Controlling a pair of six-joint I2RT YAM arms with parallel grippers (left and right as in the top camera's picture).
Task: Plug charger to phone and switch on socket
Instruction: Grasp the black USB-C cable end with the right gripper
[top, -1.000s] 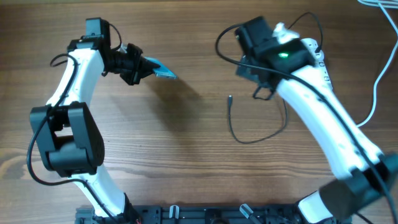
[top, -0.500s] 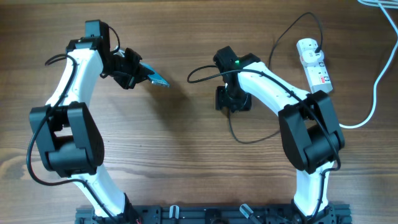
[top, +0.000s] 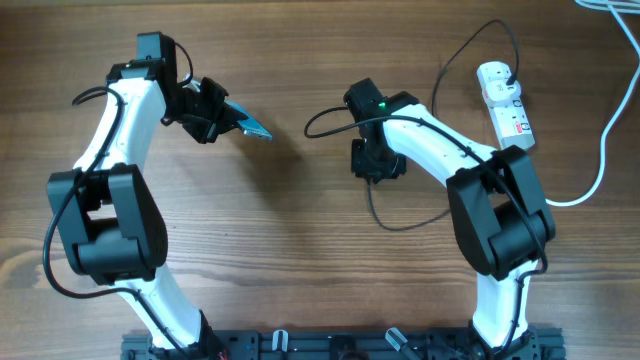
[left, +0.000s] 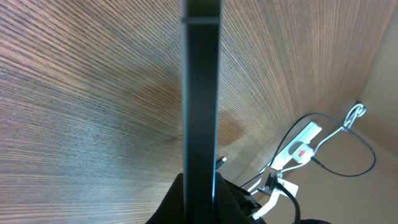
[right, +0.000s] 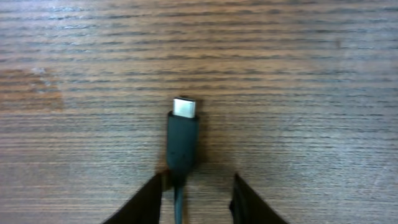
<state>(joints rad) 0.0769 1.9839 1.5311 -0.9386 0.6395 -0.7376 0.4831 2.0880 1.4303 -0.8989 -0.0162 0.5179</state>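
Moved: your right arm swung off the socket end to the cable's free end over the last 1 s, with only a small nudge in the last 0.5 s; left arm and phone barely changed.
Charger (top: 395, 227): black cable runs from the socket, loops on the table (top: 300, 270) and ends mid-table under your right wrist.
Plug tip (right: 183, 138): lies flat on the wood, metal end pointing away from the wrist camera.
Right gripper (right: 198, 185): fingers apart, 1 on each side of the cable just behind the plug tip, nothing clamped yet. Likely set there so closing pinches the plug body and leaves the metal end free.
Right arm pose: elbow folded, wrist tipped down at the table.
Phone (top: 247, 124): off the table, tilted, teal screen up; edge-on as a dark bar in the left wrist view.
Left gripper (top: 213, 112): clamped on 1 end of the phone. Free end faces mid-table, probably to present it to the plug; can't see the port.
Left arm pose: reaching up-table, wrist turned inward.
Socket (top: 505, 97): far right, well apart from both grippers, black cable plugged in at its top, white cord (top: 603, 150) trailing right. Switch state too small to tell.
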